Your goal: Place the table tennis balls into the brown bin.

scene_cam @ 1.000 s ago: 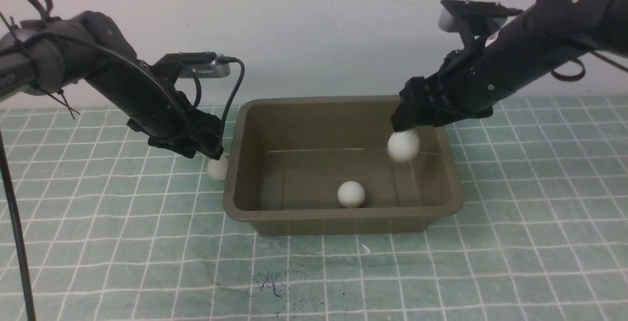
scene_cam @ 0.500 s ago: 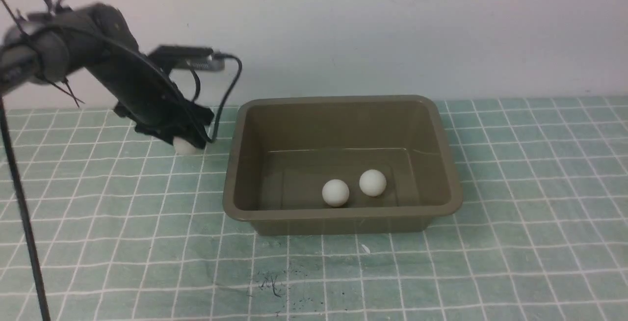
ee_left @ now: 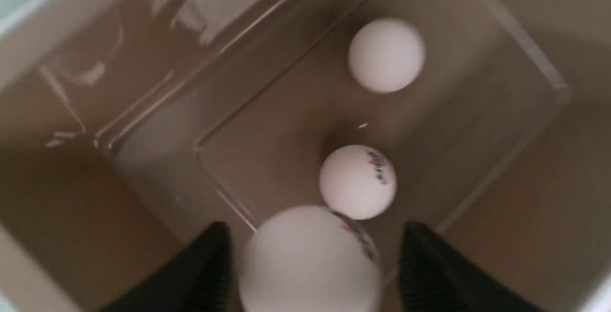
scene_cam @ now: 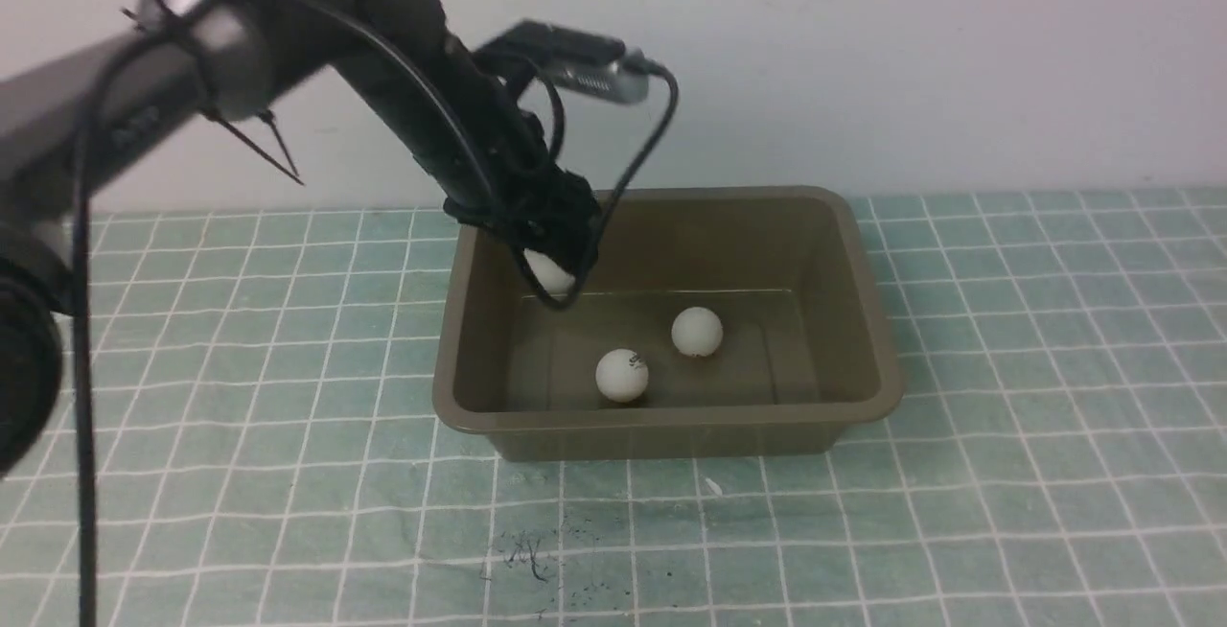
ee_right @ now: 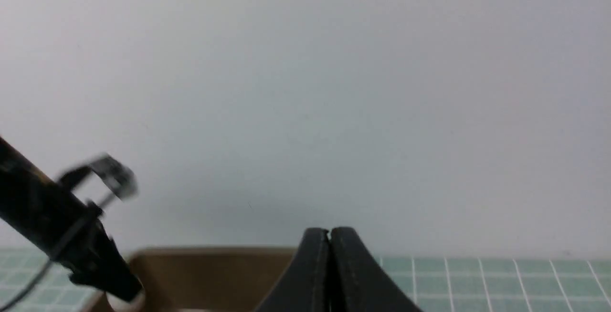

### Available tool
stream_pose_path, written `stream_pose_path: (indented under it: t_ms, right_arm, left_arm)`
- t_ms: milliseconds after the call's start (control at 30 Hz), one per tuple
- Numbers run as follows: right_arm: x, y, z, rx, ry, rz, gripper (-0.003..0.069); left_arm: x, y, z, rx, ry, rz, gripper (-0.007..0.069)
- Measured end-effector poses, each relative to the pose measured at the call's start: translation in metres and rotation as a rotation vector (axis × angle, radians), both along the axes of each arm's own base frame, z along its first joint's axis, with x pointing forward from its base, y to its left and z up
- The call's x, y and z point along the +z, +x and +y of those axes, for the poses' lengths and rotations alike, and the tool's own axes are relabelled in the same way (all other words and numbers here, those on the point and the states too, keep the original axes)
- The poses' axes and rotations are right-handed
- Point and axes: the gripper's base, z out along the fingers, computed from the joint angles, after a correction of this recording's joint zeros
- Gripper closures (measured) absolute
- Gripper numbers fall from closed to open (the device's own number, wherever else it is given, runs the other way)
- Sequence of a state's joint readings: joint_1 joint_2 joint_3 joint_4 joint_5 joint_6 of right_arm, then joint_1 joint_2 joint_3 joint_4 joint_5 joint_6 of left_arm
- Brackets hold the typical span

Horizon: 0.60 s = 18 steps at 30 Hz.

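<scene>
Left pincer (ee_left: pixel 317 228) spread over brown bin (scene_cam: pixel 868 320), third ball (ee_left: pixel 308 264) loose between jaws; right pincer (ee_right: pixel 329 235) pressed together. Near ball (scene_cam: pixel 622 375), far ball (scene_cam: pixel 697 332) already inside. Risk: dropped ball deflected off near ball, thrown out of bin.

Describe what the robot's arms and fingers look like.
The left arm is black with a grey metal section, black cables looped along it and thin cable ties sticking out. A silver-grey camera sits near its wrist. The left fingers are black and ribbed; the right fingers are black, smooth and tapered. No more of the right arm shows.
</scene>
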<state>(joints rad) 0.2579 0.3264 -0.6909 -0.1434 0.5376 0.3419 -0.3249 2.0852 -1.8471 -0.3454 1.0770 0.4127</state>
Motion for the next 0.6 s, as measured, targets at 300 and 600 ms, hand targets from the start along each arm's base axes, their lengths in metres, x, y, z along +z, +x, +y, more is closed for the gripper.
stream_pose_path:
  t_ms: [300,600]
  right_arm:
    - [-0.044,-0.026,-0.007,-0.007,0.004,-0.068,0.0673]
    - [-0.044,-0.028,-0.008,-0.009,0.002,-0.082,0.0673]
  left_arm:
    - [0.056,-0.014,0.014,0.215,0.066,-0.047,0.0374]
    - [0.180,-0.152,0.073,0.316,-0.014,-0.362,0.0629]
